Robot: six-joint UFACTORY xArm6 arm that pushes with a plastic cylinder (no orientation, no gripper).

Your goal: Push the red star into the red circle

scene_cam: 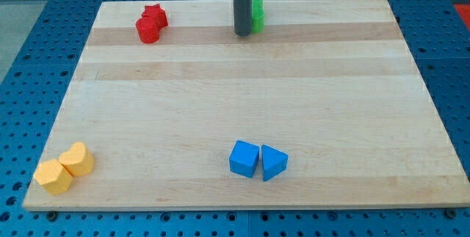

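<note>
Near 12 o'clock on the wooden bench (242,105), my tip (242,34) rests on the surface at the far edge region; the rod is a plain dark cylinder with no jaws, so the tool has nothing to show as apart, together or clamped. Just at 3 o'clock of the rod, touching or nearly touching it, sits a green block (258,15); the rod hides part of it and its shape cannot be made out. Toward 11 o'clock on the bench, well apart from my tip at its 9 o'clock side, lie the task pieces: the red star (156,15) and the red circle (147,29). Star sits at the circle's 1 o'clock, the two touching, star slightly behind the circle. At 6 o'clock on the bench, near the bottom edge, a blue cube (244,158) and a blue triangular block (273,162) lie side by side, touching, triangle at the cube's 3 o'clock. At 8 o'clock, in the bottom-left corner, two yellow blocks touch: one yellow block (77,158) at the 1 o'clock side of the other yellow block (53,175); the first is a heart, the other a hexagon.
</note>
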